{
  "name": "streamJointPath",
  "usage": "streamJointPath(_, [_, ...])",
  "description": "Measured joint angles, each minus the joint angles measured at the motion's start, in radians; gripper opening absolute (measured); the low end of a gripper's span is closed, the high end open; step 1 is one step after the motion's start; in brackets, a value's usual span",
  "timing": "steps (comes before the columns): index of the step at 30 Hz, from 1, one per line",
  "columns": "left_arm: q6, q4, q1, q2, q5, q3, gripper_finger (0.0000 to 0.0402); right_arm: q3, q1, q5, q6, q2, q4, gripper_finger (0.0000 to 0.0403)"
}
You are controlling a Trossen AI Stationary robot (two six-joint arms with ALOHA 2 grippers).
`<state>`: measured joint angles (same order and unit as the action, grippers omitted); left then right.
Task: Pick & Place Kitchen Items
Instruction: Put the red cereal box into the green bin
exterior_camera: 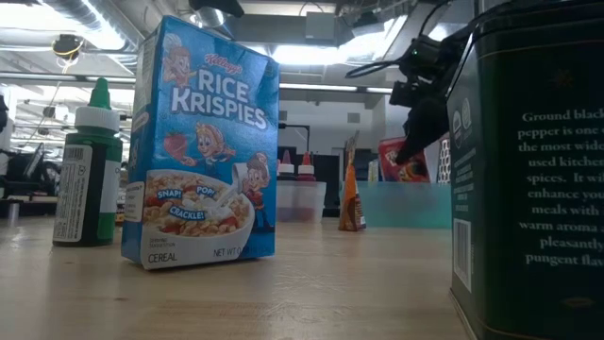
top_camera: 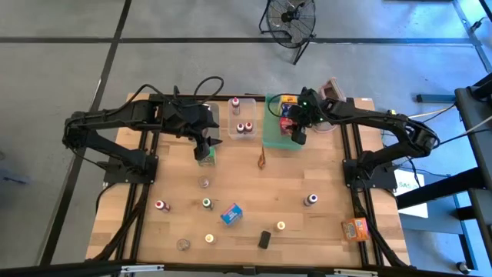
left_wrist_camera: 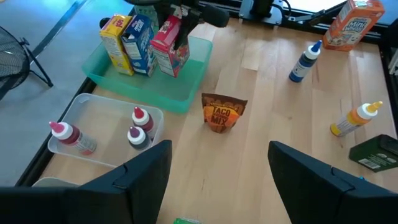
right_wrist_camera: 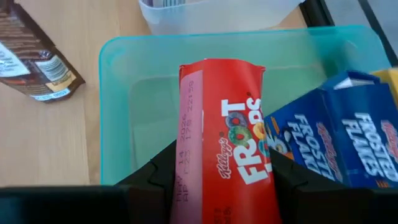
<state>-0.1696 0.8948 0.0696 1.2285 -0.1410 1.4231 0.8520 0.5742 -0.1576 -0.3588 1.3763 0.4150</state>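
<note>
Two boxes crowd the green tray (right_wrist_camera: 118,93) beside the right gripper (right_wrist_camera: 217,180), clamped on the Froot Loops box (right_wrist_camera: 230,143).

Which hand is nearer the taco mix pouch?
The right. The right hand, shut on the Froot Loops box, is over the green tray beside the taco mix pouch; the open left hand is opposite.

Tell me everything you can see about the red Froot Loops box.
The red Froot Loops box is a small cardboard cereal carton with white lettering and a date printed along one side. The right pincer is shut on it, fingers on both sides, holding it upright over the green tray, beside a blue Frosted Flakes box. Whether its base touches the tray cannot be seen.
</note>
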Motion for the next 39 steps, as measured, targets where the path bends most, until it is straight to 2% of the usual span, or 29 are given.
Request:
streamJointPath(12, [0.000,0.000,0.000,0.000,0.000,0.000,0.0263,0.002,0.001,0.004,-0.001,0.084,-0.062,0.0148])
streamJointPath(22, [0.042,0.000,0.000,0.000,0.000,0.000,0.0263,0.004,0.002,0.005,0.028,0.092,-0.065,0.0150])
streamJointPath(39, [0.045,0.000,0.000,0.000,0.002,0.000,0.0263,0.006,0.001,0.029,0.099,0.098,-0.049,0.0201])
